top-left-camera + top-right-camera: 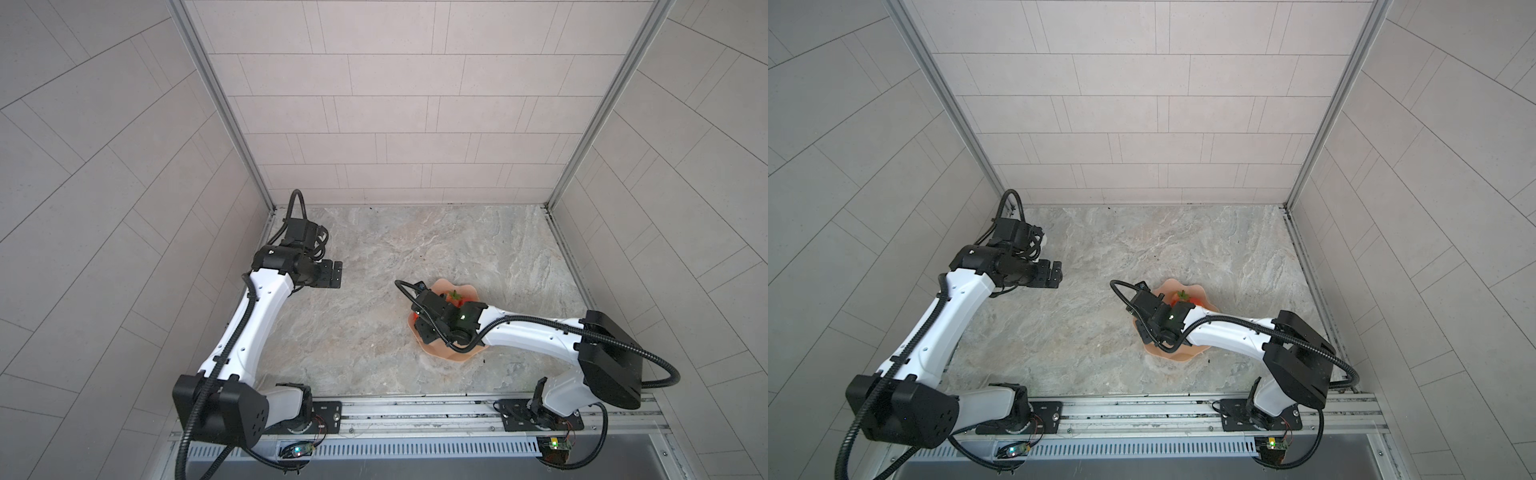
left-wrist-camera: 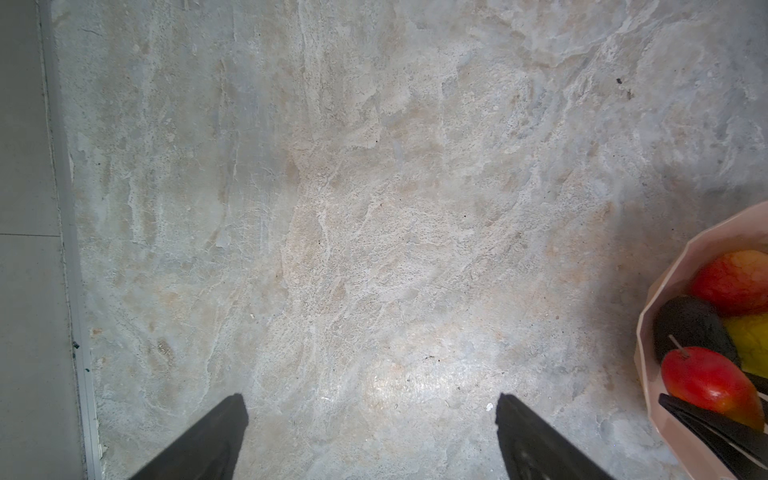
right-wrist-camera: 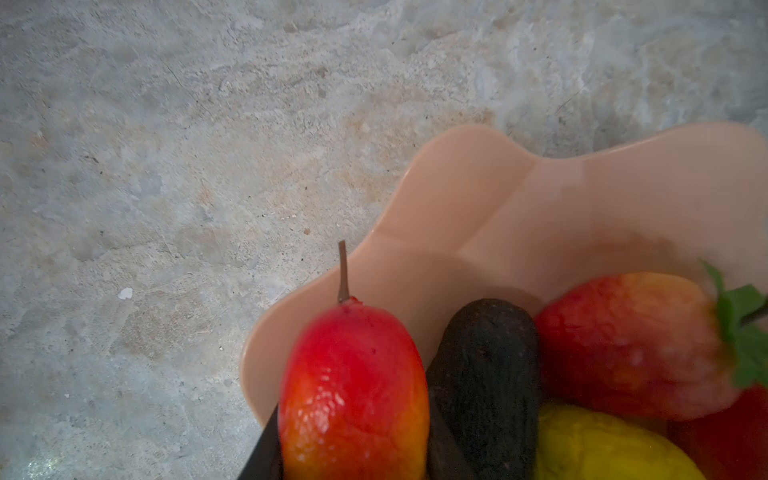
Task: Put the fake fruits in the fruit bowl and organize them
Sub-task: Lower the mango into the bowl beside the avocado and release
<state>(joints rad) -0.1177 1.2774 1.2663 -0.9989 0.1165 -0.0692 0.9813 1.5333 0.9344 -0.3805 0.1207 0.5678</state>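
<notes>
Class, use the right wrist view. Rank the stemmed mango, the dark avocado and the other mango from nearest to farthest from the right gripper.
1. stemmed mango: gripped between the fingers of the right gripper, at the near rim of the fruit bowl.
2. dark avocado: right beside the held mango, inside the bowl.
3. other mango: beyond the avocado, deeper in the bowl.
</notes>
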